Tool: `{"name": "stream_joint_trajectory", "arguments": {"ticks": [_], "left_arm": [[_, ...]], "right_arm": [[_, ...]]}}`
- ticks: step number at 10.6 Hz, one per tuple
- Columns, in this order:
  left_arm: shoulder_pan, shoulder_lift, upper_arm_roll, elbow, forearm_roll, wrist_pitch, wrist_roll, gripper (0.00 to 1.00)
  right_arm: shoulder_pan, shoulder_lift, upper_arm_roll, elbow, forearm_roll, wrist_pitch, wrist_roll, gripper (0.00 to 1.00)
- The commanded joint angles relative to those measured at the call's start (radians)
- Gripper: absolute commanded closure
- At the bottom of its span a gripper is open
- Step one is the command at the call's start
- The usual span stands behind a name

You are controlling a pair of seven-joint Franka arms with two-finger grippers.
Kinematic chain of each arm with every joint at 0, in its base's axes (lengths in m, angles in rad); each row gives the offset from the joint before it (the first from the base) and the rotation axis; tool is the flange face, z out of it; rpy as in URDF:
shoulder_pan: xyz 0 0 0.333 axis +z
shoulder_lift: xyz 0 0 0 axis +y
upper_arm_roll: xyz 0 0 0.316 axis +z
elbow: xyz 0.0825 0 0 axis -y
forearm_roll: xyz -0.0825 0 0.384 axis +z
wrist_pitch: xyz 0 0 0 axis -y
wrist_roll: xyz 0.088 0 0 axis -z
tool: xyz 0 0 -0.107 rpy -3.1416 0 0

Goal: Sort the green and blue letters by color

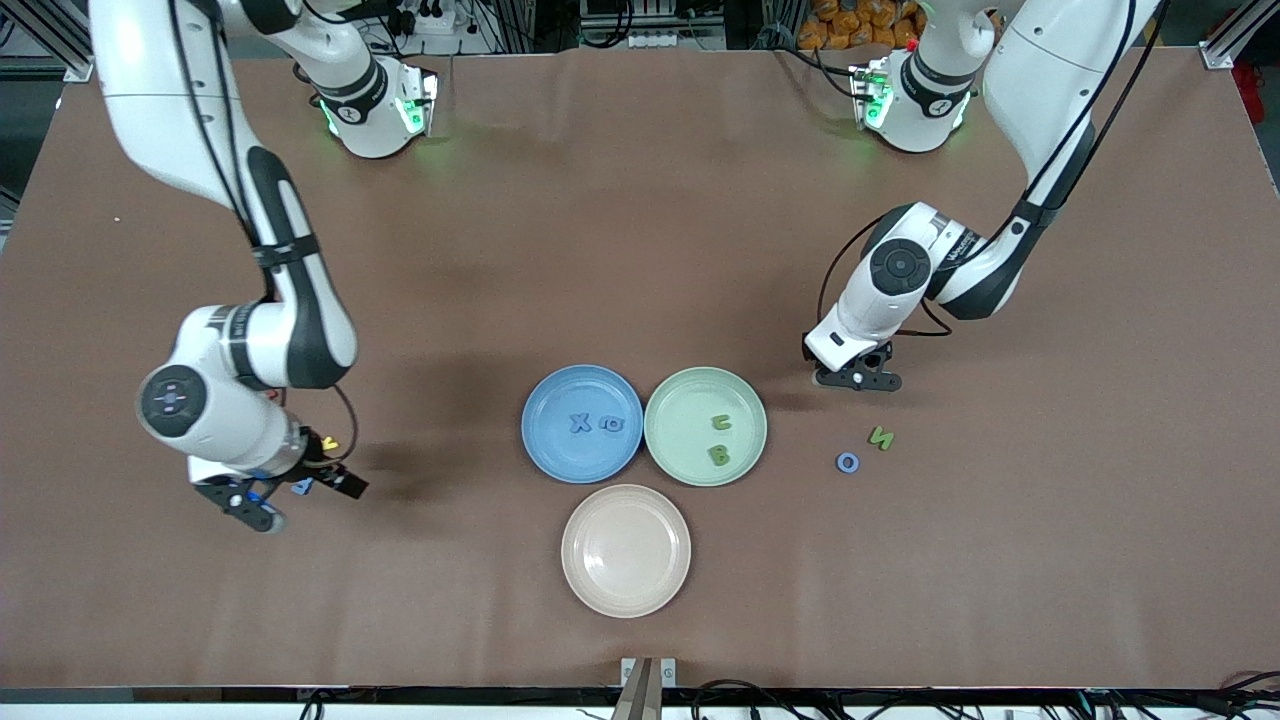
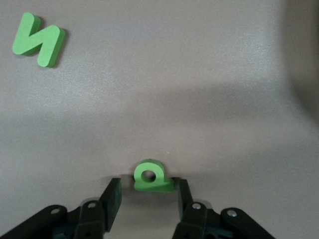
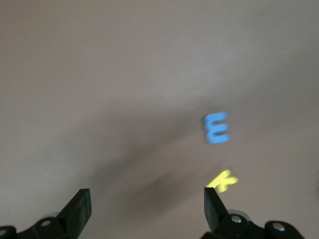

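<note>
3 plates are sitting together near the middle of the brown table (image 1: 640,200): a blue plate (image 1: 545,440), a green plate (image 1: 680,400) just beside it toward the left arm's end, and a beige plate (image 1: 626,590) nearer the front camera than both.

Blue plate: 2 blue letters are lying in it, an X (image 1: 580,423) and an O-shaped one (image 1: 611,423).

Green plate: 2 green letters are lying in it, a U-shaped one (image 1: 720,422) and a B (image 1: 719,455).

Loose letters, left arm's end: a green N (image 1: 881,437) and a blue ring letter (image 1: 847,462) are lying near each other on the table. A small green looped letter (image 2: 152,176) is sitting between the tips of the left gripper (image 2: 148,191), seen in the left wrist view only.

Left gripper (image 1: 857,379): it is standing low at the table, its fingers partly apart around the looped letter, one finger (image 2: 183,191) touching it, the other with a gap.

Loose letters, right arm's end: a blue E (image 3: 216,127) and a yellow K (image 3: 222,180) are lying near each other.

Right gripper (image 1: 290,500): it is hanging above the table with fingers spread wide and nothing between them.
</note>
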Motion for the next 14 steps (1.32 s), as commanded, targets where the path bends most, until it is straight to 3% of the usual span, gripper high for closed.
{"name": "stream_joint_trajectory", "arguments": {"ticks": [1, 3, 4, 6, 7, 10, 14], "left_arm": [[0.010, 0.020, -0.006, 0.014, 0.019, 0.016, -0.015, 0.48], [0.010, 0.022, -0.006, 0.020, 0.019, 0.016, -0.015, 0.51], [0.010, 0.023, -0.006, 0.020, 0.019, 0.015, -0.015, 0.57], [0.010, 0.022, -0.006, 0.021, 0.012, 0.015, -0.015, 0.81], [0.010, 0.020, -0.006, 0.025, 0.006, 0.015, -0.022, 1.00], [0.010, -0.006, -0.008, 0.060, -0.001, 0.001, -0.054, 1.00], [-0.019, 0.011, -0.045, 0.188, -0.194, -0.007, -0.064, 1.00]], "right_arm": [[-0.085, 0.047, 0.009, 0.041, 0.016, -0.023, -0.065, 0.00], [-0.102, 0.105, 0.009, 0.087, 0.016, -0.017, -0.114, 0.00], [-0.111, 0.116, 0.009, 0.092, 0.019, -0.014, -0.143, 0.00], [-0.137, 0.134, 0.012, 0.093, 0.045, -0.006, -0.200, 0.00], [-0.137, 0.148, 0.012, 0.093, 0.048, 0.024, -0.203, 0.00], [-0.137, 0.154, 0.012, 0.081, 0.056, 0.072, -0.209, 0.00], [-0.149, 0.185, 0.016, 0.072, 0.058, 0.139, -0.209, 0.00]]}}
